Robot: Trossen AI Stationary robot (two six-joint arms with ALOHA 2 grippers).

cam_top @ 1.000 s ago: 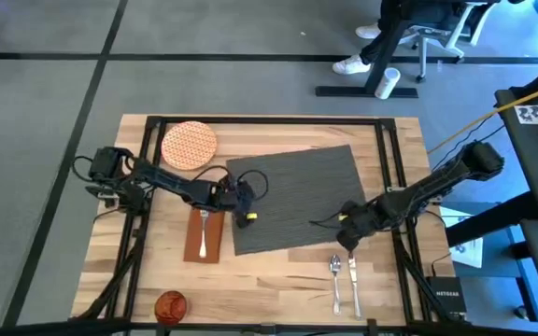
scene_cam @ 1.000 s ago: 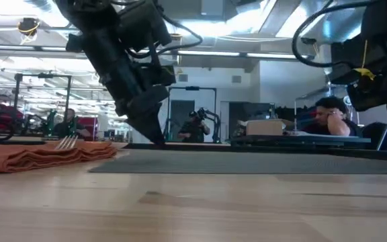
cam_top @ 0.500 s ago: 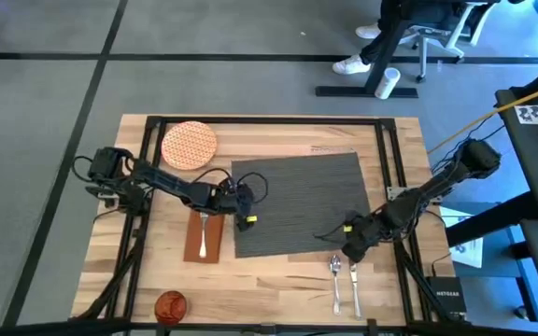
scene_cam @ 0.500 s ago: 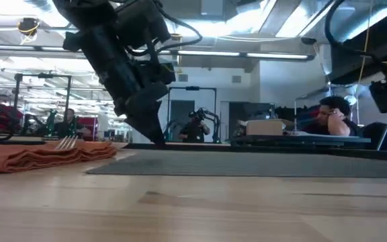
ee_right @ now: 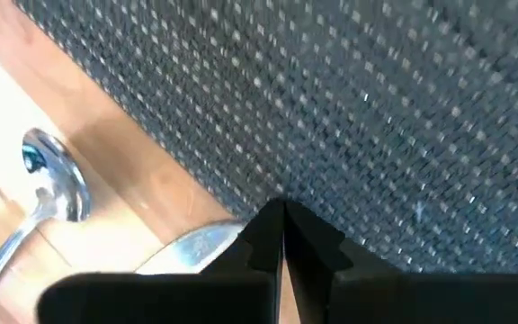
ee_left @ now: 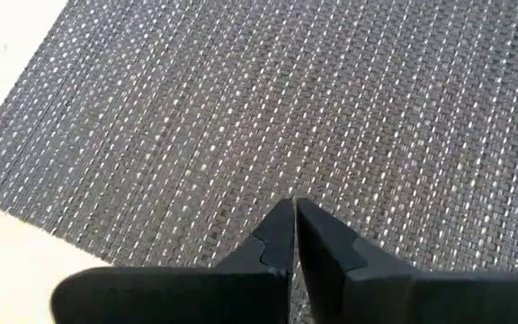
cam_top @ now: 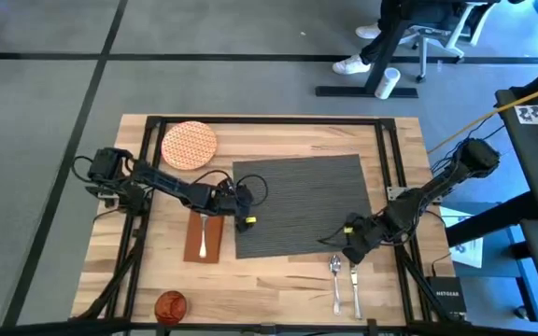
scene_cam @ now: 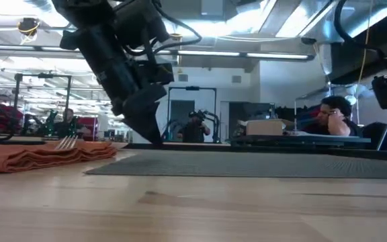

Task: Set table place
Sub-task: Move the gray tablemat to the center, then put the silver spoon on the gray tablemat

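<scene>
The dark grey placemat [cam_top: 302, 201] lies flat in the middle of the table [cam_top: 278, 280]. My left gripper [cam_top: 249, 211] is shut and stands on the mat near its left edge. My right gripper [cam_top: 337, 241] is shut over the mat's near right corner. The orange plate [cam_top: 190, 145] sits at the far left. The fork [cam_top: 203, 233] lies on the brown napkin [cam_top: 204, 239], left of the mat. The spoon [cam_top: 335, 278] and knife [cam_top: 354, 280] lie near the front edge, and the orange cup [cam_top: 170, 304] stands at the near left. My left gripper presses its shut fingertips [ee_left: 281, 225] down on the placemat's top, a little in from its left edge [ee_left: 241, 180]. The fingers slant down from the table's left. The mat lies flat under them [scene_cam: 157, 141]. My right gripper may or may not touch the mat; I cannot tell.
Black rails [cam_top: 386, 149] run along the table's edges. The spoon's bowl [ee_right: 57, 184] and another piece of silver cutlery [ee_right: 192, 247] lie just past the mat's near edge by my right gripper. People sit in the room beyond the table [scene_cam: 331, 114].
My right gripper has gone toward the table's near edge. The placemat has turned about on the table: its right near corner swung toward the near edge, and it now lies square to the table. The part under my left gripper stayed in place.
</scene>
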